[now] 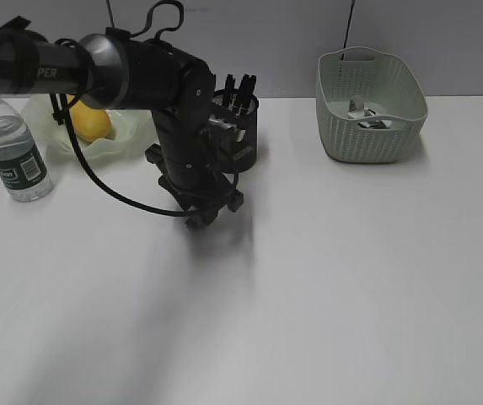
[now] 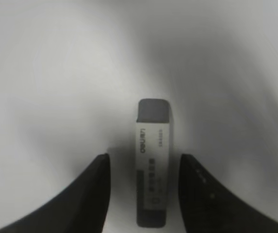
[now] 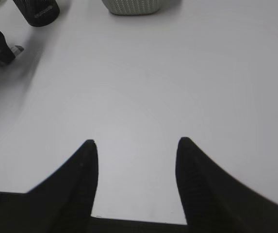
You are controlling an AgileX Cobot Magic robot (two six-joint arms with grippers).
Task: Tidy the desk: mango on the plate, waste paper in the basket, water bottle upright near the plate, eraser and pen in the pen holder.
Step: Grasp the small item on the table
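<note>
- We see the left arm reaching in from the left edge, bent downward in front of the pen holder (image 1: 239,126), its left hand (image 1: 206,209) low over the table (image 1: 351,278)
- In the left wrist view the eraser (image 2: 153,162) lies between the parted fingers (image 2: 96,187), gaps on both sides; no grip
- The right hand (image 3: 135,150) hovers open over bare table
- Mango (image 1: 91,121) sits in the plate (image 1: 119,145), water bottle (image 1: 15,152) upright beside it, waste paper (image 1: 367,116) in the basket (image 1: 371,105)

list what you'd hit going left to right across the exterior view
water bottle → mango on the plate → left gripper → pen holder → basket with the waste paper inside
</note>
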